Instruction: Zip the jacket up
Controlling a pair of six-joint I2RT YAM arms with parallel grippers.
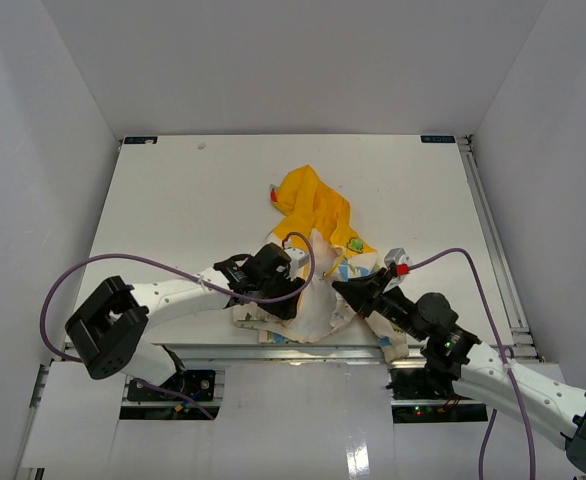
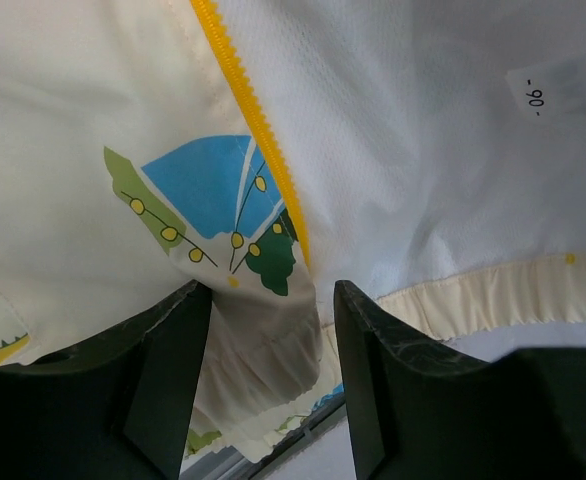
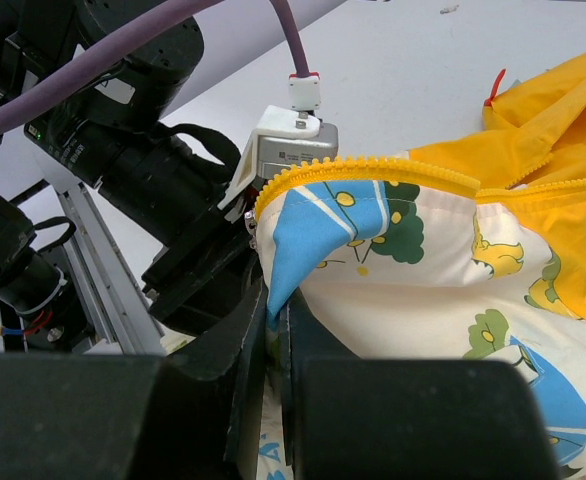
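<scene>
The right hand [image 3: 276, 318] has its two dark fingers pressed together on the small soft cream jacket [image 3: 423, 290] with blue, green and orange cartoon prints. It pinches a blue-printed corner of cloth just under the toothed, bright yellow-orange zipper strip [image 3: 373, 170], which arches over the pinched spot and runs off to the right. Just behind that arch sits a small silver-and-white camera block [image 3: 288, 150] on the other arm. From above, the right hand [image 1: 345, 290] meets the jacket [image 1: 318, 305] from the right. The left hand [image 2: 271, 300] has its fingers spread, with nothing clamped between them. A gathered cream hem shows through the gap, and I cannot tell whether it touches the fingers. Past the fingertips the zipper strip [image 2: 253, 120] runs diagonally from the upper left down toward the gap. It divides cream cloth with a blue and green print [image 2: 208, 200] on the left from white, finely textured cloth on the right, which carries a small white label [image 2: 553, 95]. From above, the left hand [image 1: 285, 272] is at the jacket's left side, facing the right hand, with the cloth bunched between them. The jacket lies crumpled at the near middle of the white table [image 1: 193, 200]. Its yellow-orange hood [image 1: 313, 205] is spread away from the arms, with a small red tab [image 1: 272, 190] at its far left edge. A purple cable [image 1: 123, 262] loops along the left arm.
</scene>
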